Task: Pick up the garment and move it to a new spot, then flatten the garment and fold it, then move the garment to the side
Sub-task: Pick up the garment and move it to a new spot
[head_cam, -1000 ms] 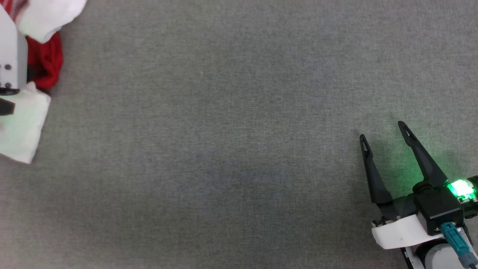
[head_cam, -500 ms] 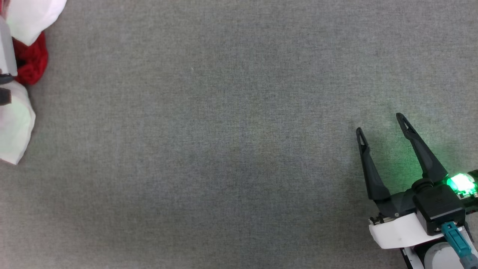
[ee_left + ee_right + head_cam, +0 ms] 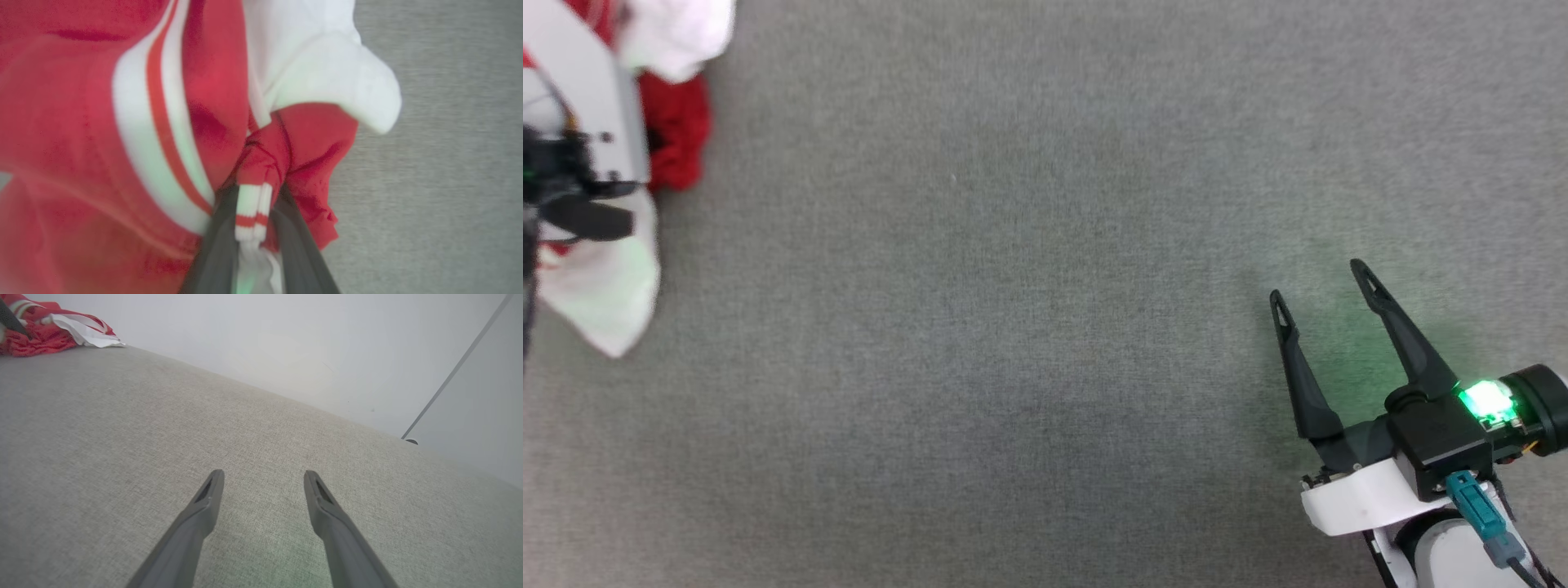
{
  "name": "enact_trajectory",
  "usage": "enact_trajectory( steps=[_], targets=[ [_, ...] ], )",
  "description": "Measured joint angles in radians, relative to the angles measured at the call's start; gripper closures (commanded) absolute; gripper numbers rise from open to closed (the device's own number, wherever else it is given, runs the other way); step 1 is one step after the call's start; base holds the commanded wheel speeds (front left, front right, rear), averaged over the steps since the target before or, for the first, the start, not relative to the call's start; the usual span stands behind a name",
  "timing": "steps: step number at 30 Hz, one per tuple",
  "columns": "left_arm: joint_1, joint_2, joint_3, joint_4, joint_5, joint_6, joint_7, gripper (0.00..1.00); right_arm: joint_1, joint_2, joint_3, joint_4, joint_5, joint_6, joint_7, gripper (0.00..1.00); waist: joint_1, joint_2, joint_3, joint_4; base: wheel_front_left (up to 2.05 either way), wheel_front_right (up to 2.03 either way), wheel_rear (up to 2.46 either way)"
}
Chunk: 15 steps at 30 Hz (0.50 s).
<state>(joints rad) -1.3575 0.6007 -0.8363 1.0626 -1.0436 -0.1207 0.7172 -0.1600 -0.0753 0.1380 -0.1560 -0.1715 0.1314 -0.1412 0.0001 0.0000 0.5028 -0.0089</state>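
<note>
While bunched at the head view's upper left, shirt (image 3: 674, 135) pinched by its striped band (image 3: 250, 208) in the left tool (image 3: 254, 195); right tool (image 3: 1316, 282) spread wide, empty, lower right, way farther off.

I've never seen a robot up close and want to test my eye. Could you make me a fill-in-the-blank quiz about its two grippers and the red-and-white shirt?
1. The left gripper is shut on the soft red shirt with white sleeves, pinching a white-and-red ____ band.
2. The right gripper, with two long dark fingers, is ____ and holds nothing.
3. In the head view, the shirt shows in the upper ____ corner.
4. The small light on the right wrist glows ____.
Missing words: striped; open; left; green.
</note>
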Motion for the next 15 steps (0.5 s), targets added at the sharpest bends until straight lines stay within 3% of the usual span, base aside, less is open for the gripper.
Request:
enact_trajectory(
  steps=[7,15],
  targets=[
    [-0.039,-0.009,-0.016,-0.021,0.007,-0.006,-0.035,1.00,-0.002,0.015,0.003,0.098,0.007,0.000,-0.036,0.00,0.0000,0.0000,-0.109,0.002,0.00,0.00,0.00],
    [-0.076,-0.061,-0.038,-0.042,0.008,-0.008,-0.089,1.00,0.023,0.022,-0.001,0.189,0.021,0.000,-0.063,0.00,0.0000,0.0000,-0.267,0.004,0.00,0.00,0.00]
  ],
)
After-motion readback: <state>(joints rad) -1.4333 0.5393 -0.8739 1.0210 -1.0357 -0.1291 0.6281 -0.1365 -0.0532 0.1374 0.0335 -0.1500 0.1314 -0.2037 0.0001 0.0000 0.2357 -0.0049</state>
